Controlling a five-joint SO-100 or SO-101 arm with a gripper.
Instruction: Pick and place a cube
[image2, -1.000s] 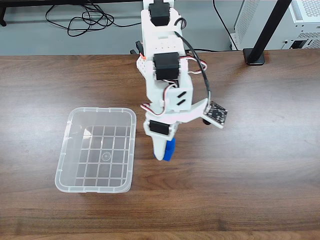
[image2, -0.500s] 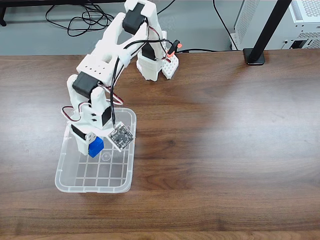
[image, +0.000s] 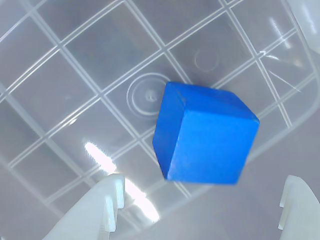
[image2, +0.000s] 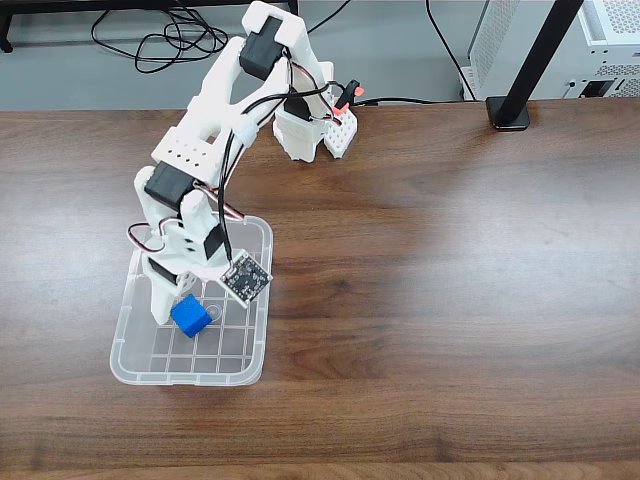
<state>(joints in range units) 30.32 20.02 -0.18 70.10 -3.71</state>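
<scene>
No text, label, brand, number or sign can be read in either view. The cube (image: 205, 134) has plain blue faces. The bin (image2: 135, 355) floor carries only a moulded grid and a small ring, without lettering. The small dark board (image2: 246, 277) on the arm, at centre left of the fixed view, has markings too small to read.

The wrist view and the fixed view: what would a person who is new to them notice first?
The bright blue cube stands out first, tilted above the ribbed floor of the clear plastic bin, apart from the two white fingers at the bottom edge. In the fixed view the white arm bends over that bin on the left of the dark wooden table.
</scene>
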